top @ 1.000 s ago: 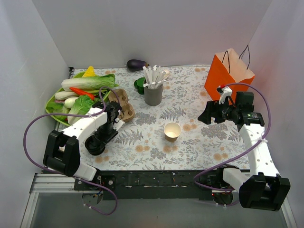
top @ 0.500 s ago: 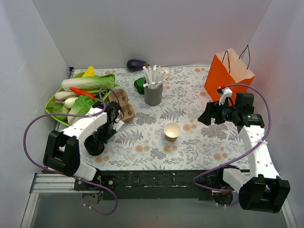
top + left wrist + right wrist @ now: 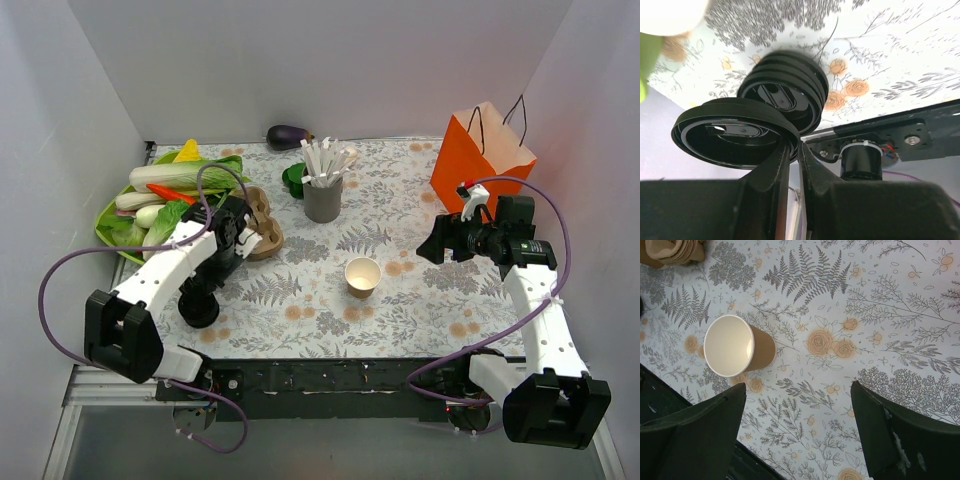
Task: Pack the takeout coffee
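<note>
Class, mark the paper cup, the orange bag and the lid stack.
paper cup (image 3: pixel 362 276): top view, its open mouth.
orange bag (image 3: pixel 470 160): top view, front face.
lid stack (image 3: pixel 784 95): left wrist view, uppermost lid's centre.

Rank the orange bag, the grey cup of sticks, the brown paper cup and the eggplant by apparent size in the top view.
1. orange bag
2. grey cup of sticks
3. brown paper cup and eggplant: too alike to rank

Left end effector (image 3: pixel 794 148) clamped, right (image 3: pixel 797 390) wide.
</note>
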`<state>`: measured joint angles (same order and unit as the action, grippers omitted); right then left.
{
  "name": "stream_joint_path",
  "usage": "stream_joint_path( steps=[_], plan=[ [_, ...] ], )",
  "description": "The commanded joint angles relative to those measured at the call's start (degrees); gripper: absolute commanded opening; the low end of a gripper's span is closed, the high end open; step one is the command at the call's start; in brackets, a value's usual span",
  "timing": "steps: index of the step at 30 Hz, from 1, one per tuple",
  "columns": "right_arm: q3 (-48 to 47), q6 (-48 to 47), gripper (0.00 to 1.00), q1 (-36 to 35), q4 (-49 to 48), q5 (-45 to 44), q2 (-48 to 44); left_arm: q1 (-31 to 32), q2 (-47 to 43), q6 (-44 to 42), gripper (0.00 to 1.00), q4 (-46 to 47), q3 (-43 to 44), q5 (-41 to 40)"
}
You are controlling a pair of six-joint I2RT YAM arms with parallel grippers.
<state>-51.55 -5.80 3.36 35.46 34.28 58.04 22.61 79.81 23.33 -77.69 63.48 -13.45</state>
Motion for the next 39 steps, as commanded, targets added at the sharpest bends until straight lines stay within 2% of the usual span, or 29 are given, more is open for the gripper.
stream_joint_path(
  steps=[1,4,5,6,8,9,11,12,13,15,21,27,33,39],
  plan=[
    [-0.7,-0.4,0.93,0.2,-0.9,0.8,-0.1,-0.1,-1.7,-0.5,0.00,-1.6,10.0,5.0],
    [-1.7,-1.9,0.93,0.2,-0.7,3.3,0.1,-0.1,0.8,0.5,0.00,-1.6,16.6,14.9],
    [-2.1,-3.8,0.92,0.2,-0.5,6.4,0.1,0.0,1.5,0.4,0.00,-1.5,21.3,18.0],
    [-2.6,-5.1,0.92,0.2,-0.2,8.3,0.1,0.0,2.1,0.3,0.00,-1.5,23.3,25.5],
    [-3.3,-9.0,0.92,0.2,0.4,14.2,-0.4,0.2,3.9,-1.3,0.00,-1.5,28.9,33.9],
    [-3.7,-13.3,0.92,0.1,1.0,15.5,-0.7,0.4,4.3,-2.6,0.00,-1.5,30.7,41.5],
    [-4.9,-17.4,0.91,-0.6,2.1,18.0,-2.1,1.1,6.4,-4.7,0.00,-1.3,33.2,48.8],
    [-5.5,-21.2,0.90,-1.2,2.8,18.0,-2.6,1.4,7.6,-4.9,0.00,-1.4,35.7,52.0],
    [-6.4,-22.7,0.90,-2.6,2.9,17.9,-3.5,1.5,8.8,-5.0,0.00,-1.4,36.9,58.6],
    [-7.7,-25.4,0.89,-4.9,2.7,16.7,-4.3,2.7,11.9,-5.2,0.00,-1.4,39.4,63.3],
    [-13.9,-36.6,0.83,-21.2,2.2,9.1,-3.8,9.2,17.4,-7.9,0.00,-1.4,42.0,65.3],
    [-15.5,-48.7,0.75,-32.4,0.7,2.1,-2.1,12.8,18.5,-9.4,0.00,-1.5,42.0,67.9],
    [-14.1,-64.6,0.76,-40.3,1.8,-1.9,-1.2,13.2,18.4,-8.8,0.00,-1.6,40.1,69.4],
    [-14.5,-71.2,0.77,-45.6,0.8,-3.5,1.5,13.9,17.9,-8.2,0.00,-1.6,38.5,69.0]
  ],
)
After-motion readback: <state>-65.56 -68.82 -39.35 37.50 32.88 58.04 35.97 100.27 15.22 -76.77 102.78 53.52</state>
